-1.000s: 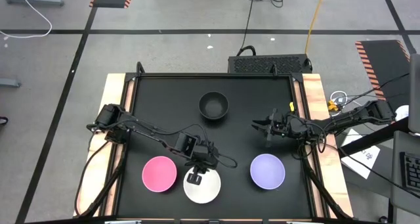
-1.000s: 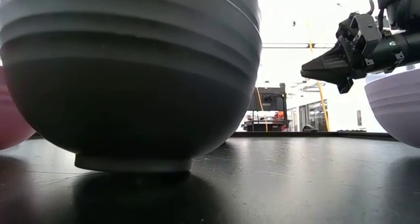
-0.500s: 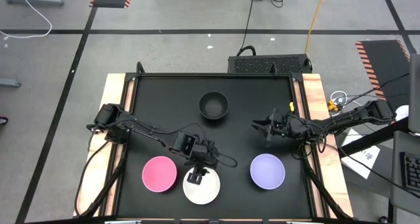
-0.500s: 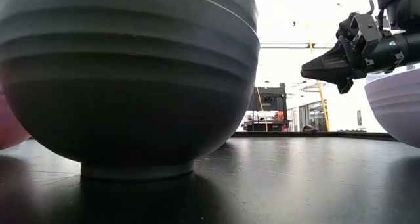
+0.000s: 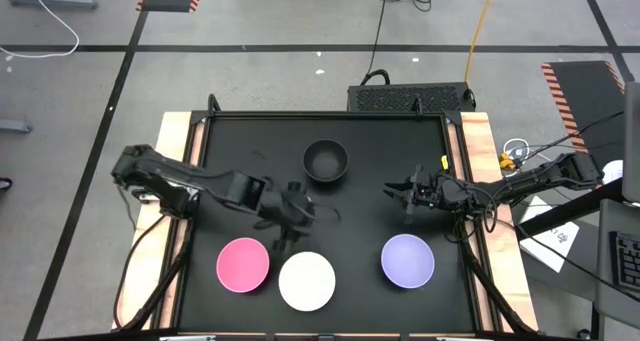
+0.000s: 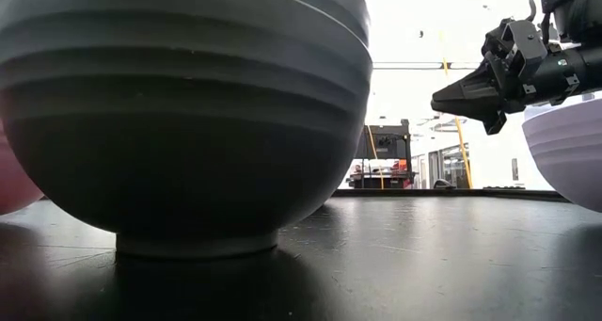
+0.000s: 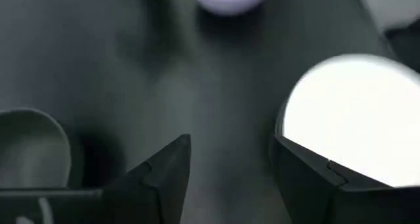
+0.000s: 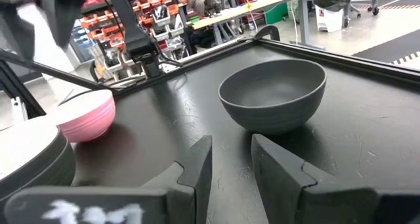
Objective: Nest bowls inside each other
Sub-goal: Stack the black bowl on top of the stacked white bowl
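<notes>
The black table top point(image 5: 240, 151) carries, along its near edge, a row of three small round plastic bowls: a pink bowl point(image 5: 243, 264), a white bowl point(image 5: 307, 280) just beside it and, well apart from that, a lavender purple bowl point(image 5: 407, 260). Just behind the white bowl hangs the left gripper point(image 5: 285, 233), fingers spread and empty, blurred. Farther back than the lavender bowl the right gripper point(image 5: 399, 190) hovers with its fingers parted and bare, and a black round plastic bowl point(image 5: 325, 160) sits farthest back.
</notes>
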{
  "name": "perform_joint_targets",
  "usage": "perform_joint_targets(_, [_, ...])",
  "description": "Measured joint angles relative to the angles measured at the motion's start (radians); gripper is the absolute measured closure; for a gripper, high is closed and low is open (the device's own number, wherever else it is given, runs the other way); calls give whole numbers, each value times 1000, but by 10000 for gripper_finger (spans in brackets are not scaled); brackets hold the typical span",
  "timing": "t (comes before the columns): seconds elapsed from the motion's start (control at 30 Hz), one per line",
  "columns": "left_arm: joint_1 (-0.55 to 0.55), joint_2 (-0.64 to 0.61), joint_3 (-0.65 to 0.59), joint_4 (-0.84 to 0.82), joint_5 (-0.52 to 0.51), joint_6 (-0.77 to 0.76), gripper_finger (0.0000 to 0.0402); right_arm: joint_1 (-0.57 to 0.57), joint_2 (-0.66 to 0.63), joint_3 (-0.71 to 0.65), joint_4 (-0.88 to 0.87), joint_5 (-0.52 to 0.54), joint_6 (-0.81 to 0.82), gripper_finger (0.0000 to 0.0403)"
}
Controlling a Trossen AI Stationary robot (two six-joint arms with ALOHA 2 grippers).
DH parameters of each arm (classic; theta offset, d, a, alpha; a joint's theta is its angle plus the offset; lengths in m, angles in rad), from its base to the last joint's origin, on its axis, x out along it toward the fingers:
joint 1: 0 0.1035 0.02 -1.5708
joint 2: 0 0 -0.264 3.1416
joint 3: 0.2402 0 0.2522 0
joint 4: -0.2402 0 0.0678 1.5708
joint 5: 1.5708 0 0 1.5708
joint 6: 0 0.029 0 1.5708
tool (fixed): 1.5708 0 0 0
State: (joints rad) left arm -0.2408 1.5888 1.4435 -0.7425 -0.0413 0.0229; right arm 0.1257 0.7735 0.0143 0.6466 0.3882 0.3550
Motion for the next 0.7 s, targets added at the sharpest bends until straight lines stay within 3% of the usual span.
perform_joint_targets(0.2, [21,-171,-243,430,261,18,192,0,4,0,8,0,0,305])
perform_joint_targets(0.27, [29,-227,-339,532,288,27,192,0,7,0,8,0,0,305])
perform_joint_targets(0.43, [25,-324,-530,746,265,-8,192,0,7,0,9,0,0,305])
perform_joint_targets(0.7, [42,-336,-657,745,30,116,192,0,9,0,36,2,-8,305])
